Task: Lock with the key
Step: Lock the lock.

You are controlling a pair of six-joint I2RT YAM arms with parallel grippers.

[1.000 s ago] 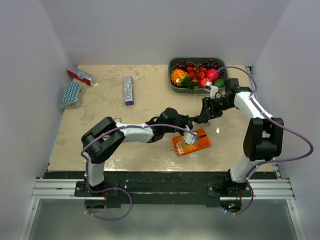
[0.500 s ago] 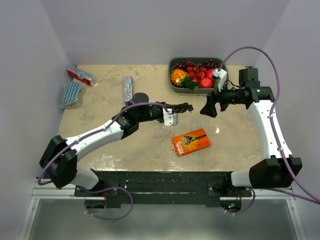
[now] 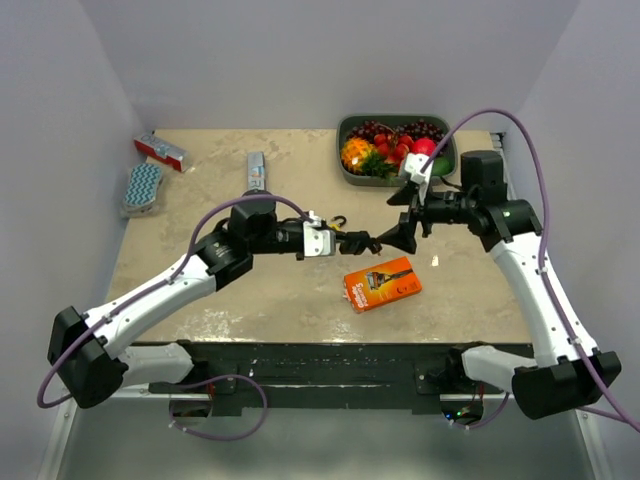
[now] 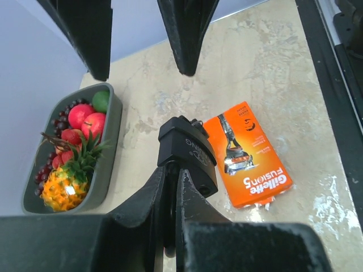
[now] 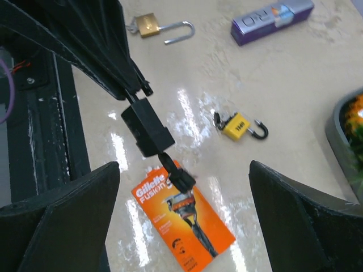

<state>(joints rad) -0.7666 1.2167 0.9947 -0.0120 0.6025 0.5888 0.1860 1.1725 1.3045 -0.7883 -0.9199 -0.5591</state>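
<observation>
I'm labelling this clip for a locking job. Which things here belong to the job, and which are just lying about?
In the job: black padlock, held up by the shut left gripper; black key-like piece sticking out sideways from it; open right gripper facing it.

Lying about: yellow padlock, brass padlock, razor pack, purple box, fruit tray, red box, blue sponge.

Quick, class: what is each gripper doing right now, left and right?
Left gripper: closed, holding the black padlock above the table.
Right gripper: open, holding nothing.
</observation>
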